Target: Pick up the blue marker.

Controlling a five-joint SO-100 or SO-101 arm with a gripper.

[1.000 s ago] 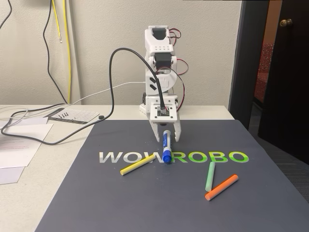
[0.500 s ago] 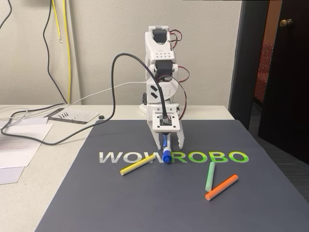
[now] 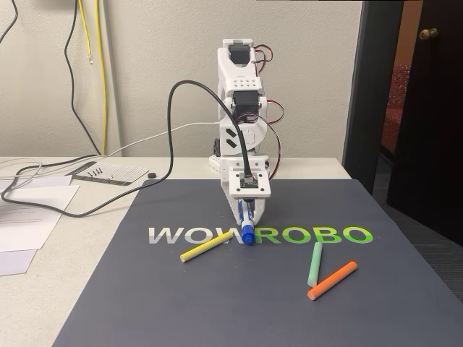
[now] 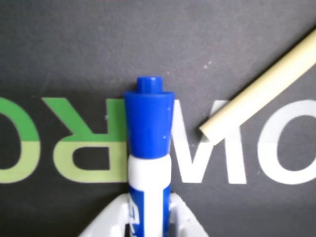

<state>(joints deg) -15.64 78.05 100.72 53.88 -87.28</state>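
The blue marker (image 3: 247,235) lies on the dark mat over the WOWROBO lettering, blue cap pointing toward the fixed camera. My gripper (image 3: 247,219) reaches down over its barrel with the white fingers pressed in on both sides. In the wrist view the blue marker (image 4: 148,123) runs up the middle, cap at the top, and my gripper (image 4: 149,200) is shut on the white and blue barrel at the bottom edge. The marker's tail is hidden under the gripper.
A yellow stick (image 3: 206,246) lies just left of the cap, also the yellow stick (image 4: 261,91) at upper right. A green stick (image 3: 315,263) and an orange stick (image 3: 332,280) lie to the right. A black cable (image 3: 171,123) arcs left; papers (image 3: 29,217) sit off the mat.
The fingers stood open around the marker a second ago and have closed in on its barrel. The marker has stayed in place on the mat.
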